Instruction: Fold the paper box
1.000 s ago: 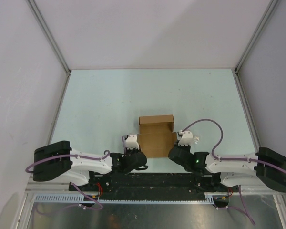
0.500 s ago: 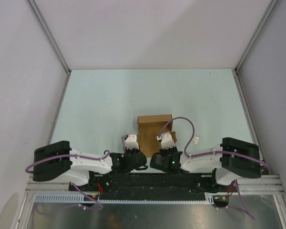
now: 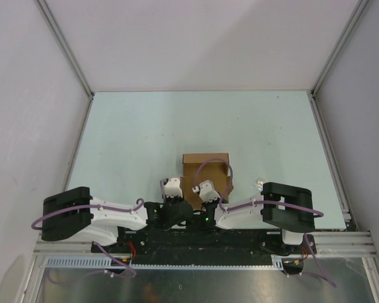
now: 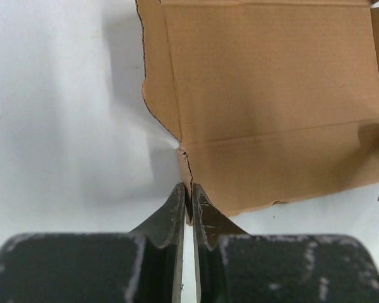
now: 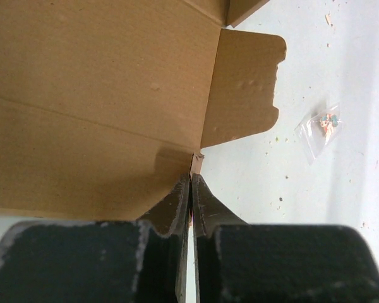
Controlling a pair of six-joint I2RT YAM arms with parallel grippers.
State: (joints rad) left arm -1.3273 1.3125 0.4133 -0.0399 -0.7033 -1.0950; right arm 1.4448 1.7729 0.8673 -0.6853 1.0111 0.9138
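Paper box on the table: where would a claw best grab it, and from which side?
By its thin near edge, coming in low from the near side. The paper box lies open and mostly flat, so only a free edge can be pinched. The left claw and right claw each pinch a near corner.

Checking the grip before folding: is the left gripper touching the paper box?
Touching. The left wrist view shows the left gripper pinching the paper box at its edge.

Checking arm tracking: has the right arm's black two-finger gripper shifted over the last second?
Yes. The right gripper turned, with its fingertips staying nearly in place, and now sits over the brown cardboard paper box.
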